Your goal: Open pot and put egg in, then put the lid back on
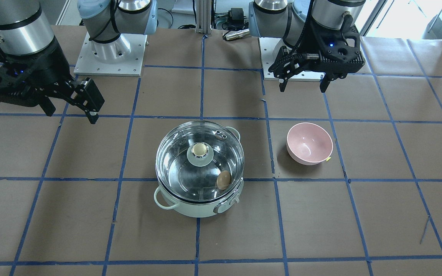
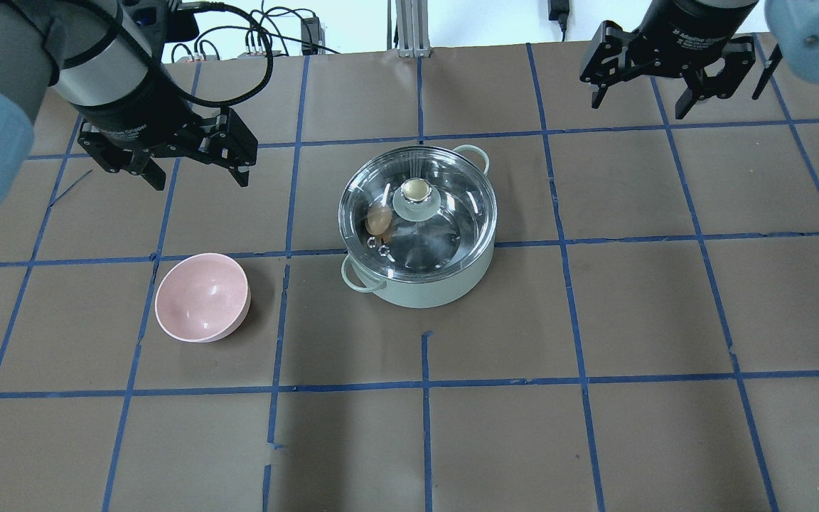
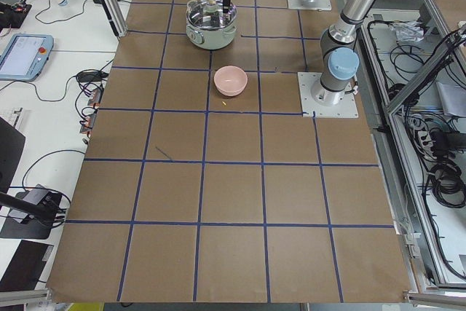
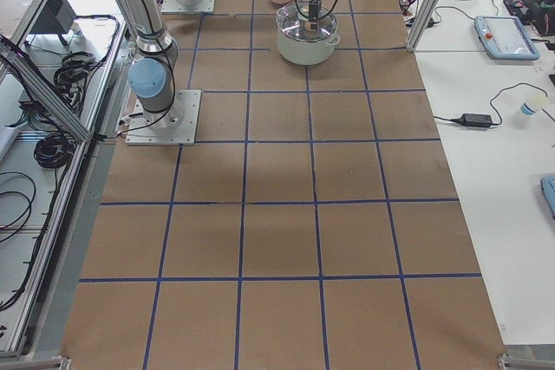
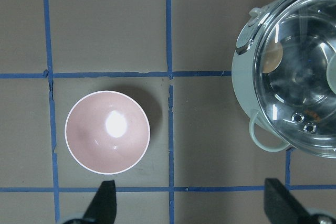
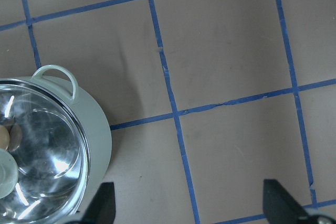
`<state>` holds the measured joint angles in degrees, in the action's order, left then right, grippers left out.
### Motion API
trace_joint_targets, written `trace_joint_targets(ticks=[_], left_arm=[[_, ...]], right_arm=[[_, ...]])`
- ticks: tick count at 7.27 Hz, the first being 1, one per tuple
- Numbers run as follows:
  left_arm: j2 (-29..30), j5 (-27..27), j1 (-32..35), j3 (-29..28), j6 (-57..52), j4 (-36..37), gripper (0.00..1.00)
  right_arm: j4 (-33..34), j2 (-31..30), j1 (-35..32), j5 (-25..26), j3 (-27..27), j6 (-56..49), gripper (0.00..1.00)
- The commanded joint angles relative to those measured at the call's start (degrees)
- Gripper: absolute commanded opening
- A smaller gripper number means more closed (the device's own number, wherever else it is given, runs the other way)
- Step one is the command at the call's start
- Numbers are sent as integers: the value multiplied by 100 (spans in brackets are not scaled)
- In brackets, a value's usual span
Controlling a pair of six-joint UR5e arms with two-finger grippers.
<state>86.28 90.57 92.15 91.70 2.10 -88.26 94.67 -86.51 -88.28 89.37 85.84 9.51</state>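
- Table (image 2: 594, 427) covered in brown paper, blue tape grid all over.
- Pot (image 2: 438, 288) upright around mid-table.
- Lid (image 2: 452, 213) seated flat on the pot, knob dead centre.
- Left gripper (image 2: 200, 178) up off the table, fingers spread wide, nothing between them.
- Right gripper (image 2: 638, 105) well off to the pot's other side, fingers apart too, empty.
- Pink bowl (image 2: 200, 299) near the pot on the left arm's side, not touching it.
- Egg (image 2: 379, 220) inside the pot, visible through the glass, by the wall on the bowl's side.

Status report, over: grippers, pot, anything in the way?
Left gripper open, empty. Right gripper open, empty. Egg in pot, lid on. Bowl sits apart.
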Motion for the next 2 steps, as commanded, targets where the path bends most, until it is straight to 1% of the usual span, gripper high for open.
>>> trace_joint_targets(ticks=[1,2], left_arm=[[-6,13,5,-3,-25,2,100],[-6,13,-4,6,-25,2,100]], right_arm=[[-1,-6,4,-7,82,-20,100],[-1,-15,4,-7,82,-20,100]])
